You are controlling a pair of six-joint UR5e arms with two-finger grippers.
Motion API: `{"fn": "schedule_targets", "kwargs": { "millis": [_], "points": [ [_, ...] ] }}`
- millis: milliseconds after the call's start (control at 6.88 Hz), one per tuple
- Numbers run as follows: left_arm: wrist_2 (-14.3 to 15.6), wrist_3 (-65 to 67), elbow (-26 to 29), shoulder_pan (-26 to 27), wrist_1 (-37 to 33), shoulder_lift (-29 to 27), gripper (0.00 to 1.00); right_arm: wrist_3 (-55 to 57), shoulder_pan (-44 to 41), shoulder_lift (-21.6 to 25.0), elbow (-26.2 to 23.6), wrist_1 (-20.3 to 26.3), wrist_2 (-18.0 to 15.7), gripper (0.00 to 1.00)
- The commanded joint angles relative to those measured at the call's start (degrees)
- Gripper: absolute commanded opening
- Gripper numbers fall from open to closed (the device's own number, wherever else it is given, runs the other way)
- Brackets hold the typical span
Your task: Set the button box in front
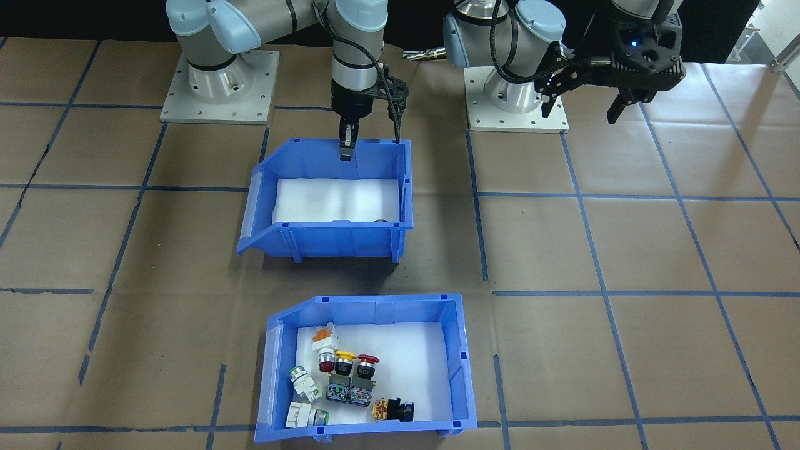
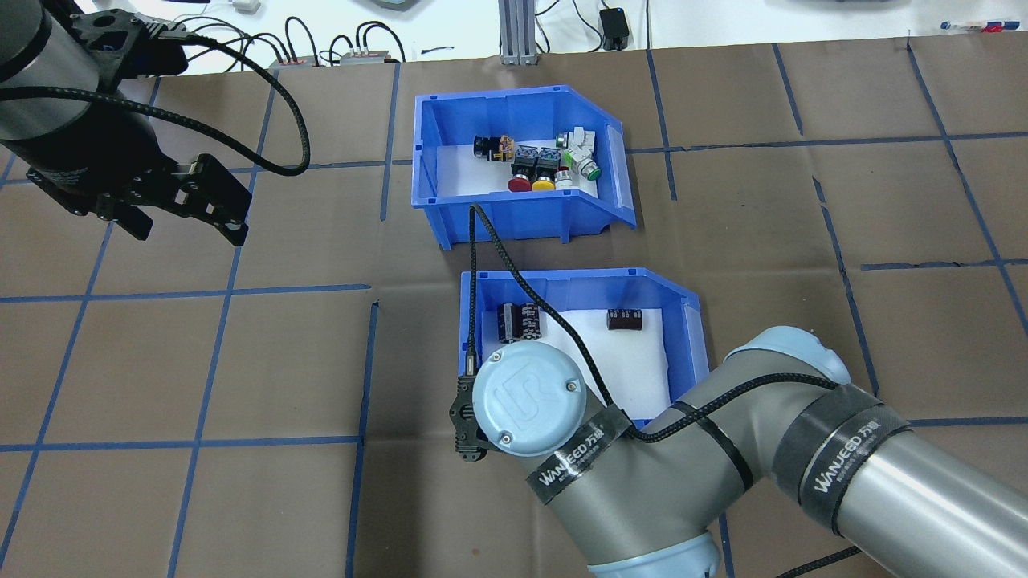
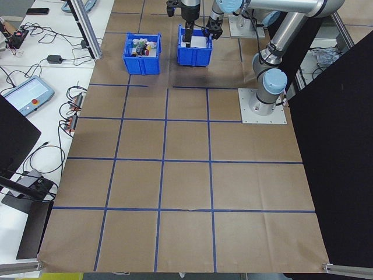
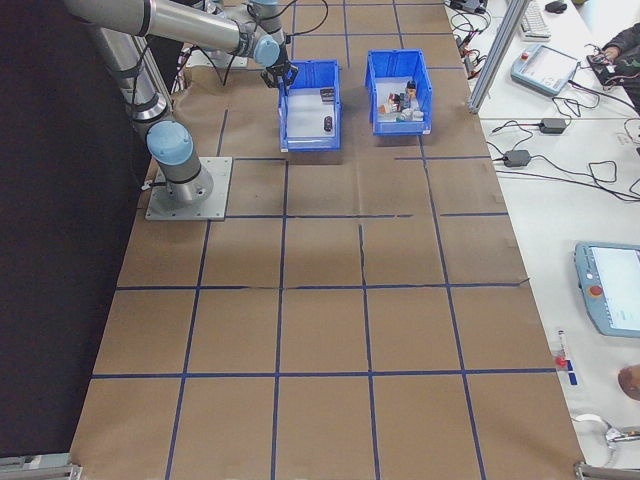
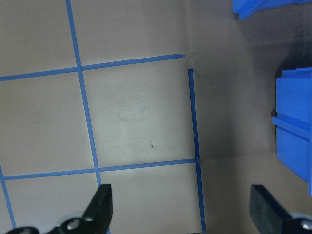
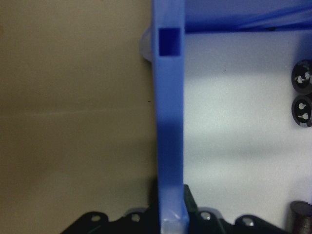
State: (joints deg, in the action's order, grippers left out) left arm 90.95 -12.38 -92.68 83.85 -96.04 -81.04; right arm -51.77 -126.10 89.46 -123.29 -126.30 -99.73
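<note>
Two bins: your right gripper (image 1: 345, 152) has its jaws clamped on the black-parts bin's (image 1: 331, 200) wall, seemingly about to let go of it behind the button box (image 1: 369, 369); the left gripper's (image 1: 584, 103) jaws hang spread, idle.

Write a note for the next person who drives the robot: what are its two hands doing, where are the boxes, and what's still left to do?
Right gripper: shut on the back wall of the bin with black parts, near the robot.
Left gripper: open, empty, hovering over bare table off to the side.
Button box: on the table beyond that bin, on the side far from the robot, untouched.
Done: the button box is in front of the other bin.
Left: probably just letting go of that other bin.
</note>
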Motion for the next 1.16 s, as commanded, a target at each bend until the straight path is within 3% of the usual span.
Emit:
{"fn": "schedule_targets", "kwargs": {
  "millis": [0, 436, 1018],
  "points": [
    [-0.1, 0.0, 0.0, 0.0, 0.1, 0.0, 1.00, 0.6, 0.0, -0.3, 0.1, -0.1, 2.1, 0.99],
    [0.0, 0.1, 0.0, 0.0, 0.0, -0.2, 1.00, 0.4, 1.9, 1.2, 1.9, 0.8, 1.6, 1.00],
    [-0.1, 0.8, 0.0, 0.1, -0.4, -0.1, 1.00, 2.7, 17.6, 7.6, 11.4, 15.5, 3.6, 1.00]
  ]
}}
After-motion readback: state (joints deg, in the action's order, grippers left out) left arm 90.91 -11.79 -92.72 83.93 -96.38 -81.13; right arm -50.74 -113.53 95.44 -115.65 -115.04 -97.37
